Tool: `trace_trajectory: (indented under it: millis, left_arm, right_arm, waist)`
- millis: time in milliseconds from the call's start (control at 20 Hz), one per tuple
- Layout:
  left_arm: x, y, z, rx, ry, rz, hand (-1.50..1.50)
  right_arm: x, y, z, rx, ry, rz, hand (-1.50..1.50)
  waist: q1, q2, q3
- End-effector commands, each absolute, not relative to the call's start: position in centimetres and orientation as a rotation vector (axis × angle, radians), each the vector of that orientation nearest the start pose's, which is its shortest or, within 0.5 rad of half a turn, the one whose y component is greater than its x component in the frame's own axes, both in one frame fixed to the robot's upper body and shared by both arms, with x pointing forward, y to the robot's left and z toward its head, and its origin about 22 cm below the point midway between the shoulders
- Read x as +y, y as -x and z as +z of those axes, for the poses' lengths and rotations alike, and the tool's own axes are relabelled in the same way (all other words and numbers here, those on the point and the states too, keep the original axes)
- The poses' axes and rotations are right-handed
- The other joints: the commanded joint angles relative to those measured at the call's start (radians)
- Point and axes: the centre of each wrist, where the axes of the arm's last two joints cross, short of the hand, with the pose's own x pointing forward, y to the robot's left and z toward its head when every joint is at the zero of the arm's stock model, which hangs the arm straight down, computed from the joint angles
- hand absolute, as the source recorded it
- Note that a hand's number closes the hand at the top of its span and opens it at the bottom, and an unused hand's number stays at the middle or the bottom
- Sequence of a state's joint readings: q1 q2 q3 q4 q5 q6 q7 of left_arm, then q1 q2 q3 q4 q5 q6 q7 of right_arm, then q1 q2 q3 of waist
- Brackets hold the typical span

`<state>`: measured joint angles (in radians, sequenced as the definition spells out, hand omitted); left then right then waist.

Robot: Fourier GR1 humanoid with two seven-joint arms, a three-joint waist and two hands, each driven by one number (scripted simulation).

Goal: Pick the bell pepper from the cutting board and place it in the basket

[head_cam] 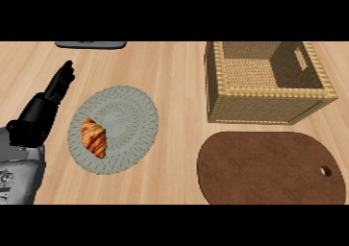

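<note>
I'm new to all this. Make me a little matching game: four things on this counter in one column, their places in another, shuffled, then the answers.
Things:
1. croissant
2. basket
3. cutting board
4. left robot hand

Places:
A. back right of the counter
B. on the grey plate
C. front right, nearest the robot
D. left of the plate, fingers straight

Pairs: 1-B, 2-A, 3-C, 4-D

You see a croissant (93,137) lying on the left part of a round grey woven plate (127,120), on a light wooden counter (169,72). A dark grey flat object (90,44) shows at the counter's far edge, cut off by the view.
</note>
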<state>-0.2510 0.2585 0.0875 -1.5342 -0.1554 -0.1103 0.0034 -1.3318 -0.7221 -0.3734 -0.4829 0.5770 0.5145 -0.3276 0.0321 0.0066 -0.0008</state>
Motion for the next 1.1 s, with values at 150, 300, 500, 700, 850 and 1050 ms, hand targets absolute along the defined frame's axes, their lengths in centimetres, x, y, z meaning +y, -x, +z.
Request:
trace_trajectory:
  millis: [150,300,500,700,850,1050]
  left_arm:
    - [29.8,-28.6,6.9,-1.714,-0.27,-0.398,0.0]
    - [29.9,-29.7,7.3,-1.732,-0.28,-0.392,0.0]
    - [28.2,-29.1,7.6,-1.743,-0.278,-0.386,0.0]
    - [27.9,-29.3,6.6,-1.74,-0.267,-0.387,0.0]
    - [29.0,-29.2,7.5,-1.733,-0.262,-0.387,0.0]
    - [26.7,-29.7,7.8,-1.732,-0.271,-0.391,0.0]
  right_arm:
    - [-30.6,-45.4,34.6,-1.745,0.419,0.843,1.5]
    - [-29.3,-45.9,33.6,-1.672,0.413,0.938,1.5]
    - [-26.3,-47.0,31.1,-1.568,0.398,0.986,1.5]
    - [-27.0,-46.7,31.0,-1.496,0.542,1.071,1.5]
    - [-28.2,-46.4,31.3,-1.431,0.689,1.146,1.5]
    - [-27.5,-46.6,29.6,-1.4,0.762,1.233,1.5]
  waist:
    - [-0.008,-0.006,0.0]
    - [-0.011,-0.001,0.0]
    - [-0.012,-0.004,0.0]
    - [-0.012,0.0,0.0]
    - [-0.005,0.003,0.0]
    - [-0.011,0.002,0.001]
